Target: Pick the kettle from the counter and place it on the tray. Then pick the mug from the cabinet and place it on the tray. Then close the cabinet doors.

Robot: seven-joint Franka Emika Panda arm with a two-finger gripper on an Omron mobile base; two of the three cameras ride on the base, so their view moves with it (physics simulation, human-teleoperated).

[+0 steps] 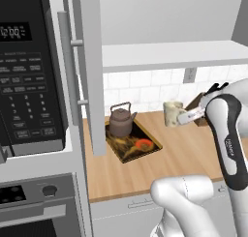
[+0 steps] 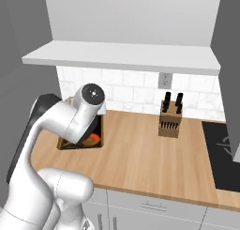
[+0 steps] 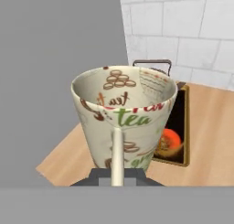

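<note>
pincer pinching the mug, carried in the air above the counter, right of the tray | kettle already sits on the tray | left, I'd judge: set mug down, shut cabinet doors

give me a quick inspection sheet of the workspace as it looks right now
surface: wooden counter, mostly bare around the tray
kettle: kettle stands upright on the tray, at its back end
mug: mug held in the air above the counter, right of the tray, not yet set down
cabinet: cabinet door stands open, shelf bare where visible
clutter: knife block by the tiled wall
gripper: gripper shut on the mug, at its handle side
cables: nothing seen
surroundings: microwave at left, wall outlet, black cooktop at right
</note>
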